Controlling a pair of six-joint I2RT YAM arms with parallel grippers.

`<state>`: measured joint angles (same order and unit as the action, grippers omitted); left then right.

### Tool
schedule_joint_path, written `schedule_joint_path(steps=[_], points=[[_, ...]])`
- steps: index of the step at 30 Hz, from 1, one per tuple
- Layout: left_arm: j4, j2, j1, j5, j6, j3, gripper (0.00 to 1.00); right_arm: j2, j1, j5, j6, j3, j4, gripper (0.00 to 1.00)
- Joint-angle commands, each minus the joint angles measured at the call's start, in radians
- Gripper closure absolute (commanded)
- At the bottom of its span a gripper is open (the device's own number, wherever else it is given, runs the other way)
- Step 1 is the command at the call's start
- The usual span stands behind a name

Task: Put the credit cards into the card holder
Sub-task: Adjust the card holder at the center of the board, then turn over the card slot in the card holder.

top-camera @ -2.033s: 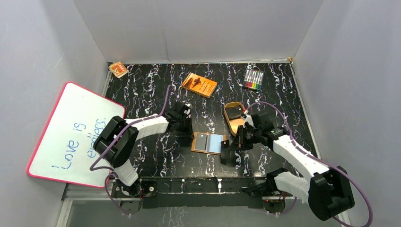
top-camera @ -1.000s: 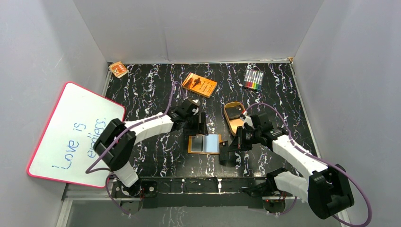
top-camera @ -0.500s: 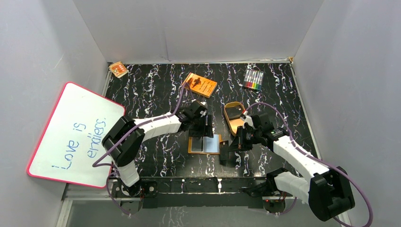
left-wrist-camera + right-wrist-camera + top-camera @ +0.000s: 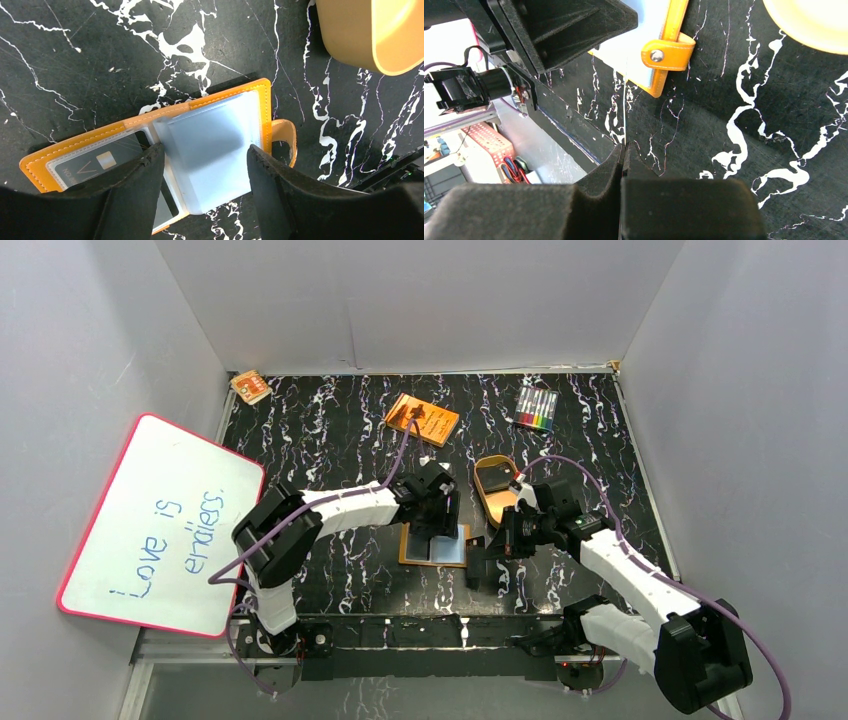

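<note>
While the card holder [image 4: 210, 140] lies open on the black marbled table [image 4: 330, 420], left gripper [image 4: 202, 167] sits over it with jaws spread, fingers [image 4: 132, 195] straddling the pale blue-grey pocket leaf; can't confirm whether the tips actually press on it. Stowed card [image 4: 102, 161], dark with a gold chip, sits in the clear window pocket on the holder's other half. Snap tab [image 4: 667, 50] sticks out from the holder's edge on the right arm's side. Right gripper [image 4: 623, 150] is clamped on the held card [image 4: 625, 110], seen edge-on as a thin pale line running from the fingertips toward the holder; far end is near the holder's edge, touching or not I can't tell. Top view: right gripper just beside the holder on its right, tan oval tray [image 4: 497, 485] just behind the two grippers. Orange book [image 4: 422, 419] and marker pack [image 4: 536, 408] lie near the back, well apart from the holder; whiteboard [image 4: 160, 525] leans at the left wall
</note>
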<state>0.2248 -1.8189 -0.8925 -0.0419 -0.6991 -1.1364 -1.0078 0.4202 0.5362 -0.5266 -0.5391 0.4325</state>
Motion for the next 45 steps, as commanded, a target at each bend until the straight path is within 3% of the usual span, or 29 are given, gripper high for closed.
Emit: schedule_joint_path(steps=[1,25,45], points=[[0.049,-0.022,-0.009,0.028,0.01,-0.022,0.43,0.021,0.001,-0.003,0.01,-0.044,0.009,1.0],[0.053,-0.037,-0.01,0.104,-0.005,0.075,0.97,-0.038,0.001,0.079,-0.011,-0.004,-0.044,1.0],[0.042,-0.024,-0.01,0.106,-0.023,0.103,1.0,-0.144,0.001,0.14,-0.089,0.018,-0.205,1.0]])
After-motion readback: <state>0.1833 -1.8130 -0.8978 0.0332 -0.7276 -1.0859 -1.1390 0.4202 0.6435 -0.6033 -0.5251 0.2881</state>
